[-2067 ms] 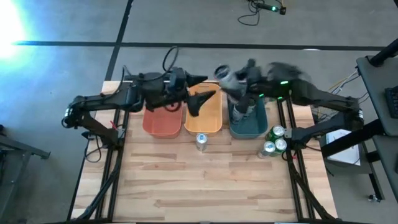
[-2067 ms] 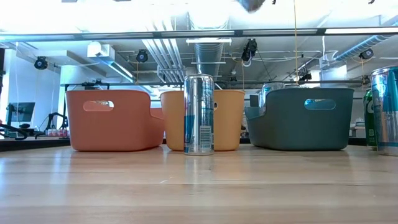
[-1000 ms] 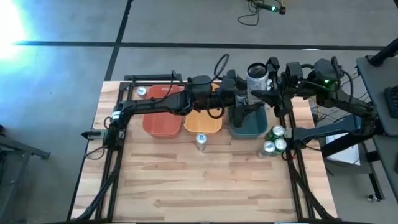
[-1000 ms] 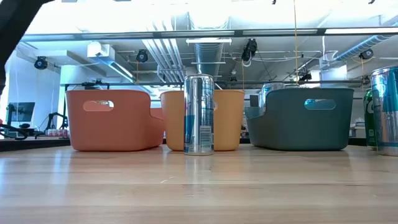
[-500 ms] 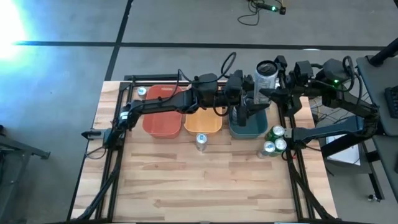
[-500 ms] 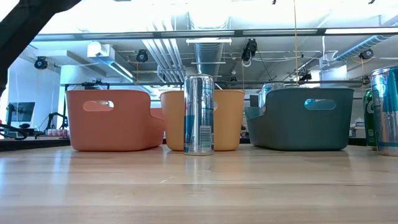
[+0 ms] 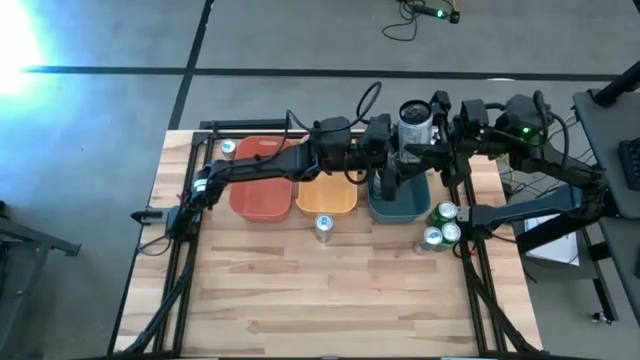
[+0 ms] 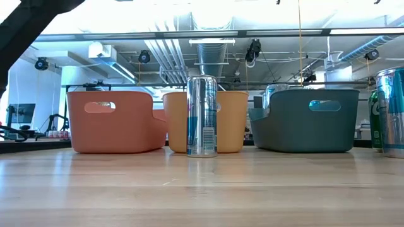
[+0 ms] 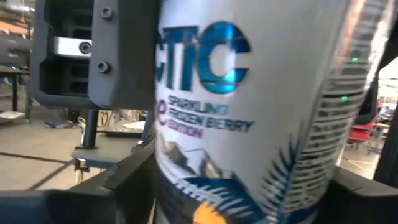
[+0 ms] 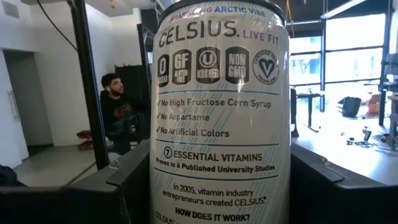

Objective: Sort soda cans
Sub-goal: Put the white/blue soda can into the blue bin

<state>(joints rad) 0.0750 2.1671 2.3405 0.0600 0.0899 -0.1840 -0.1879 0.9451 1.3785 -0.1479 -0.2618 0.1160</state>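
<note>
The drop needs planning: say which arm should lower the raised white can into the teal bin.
Right, probably. The right pincer grips the white can, centred in its wrist view, over the teal bin. The left pincer is at the can too, but its arm stretches across the orange bin.

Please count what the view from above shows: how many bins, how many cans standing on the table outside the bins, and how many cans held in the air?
Bins: 3 (red, orange, teal)
Cans on the table: 5 (three silver-blue, two green)
Can held in the air: 1
Total: 9
</note>
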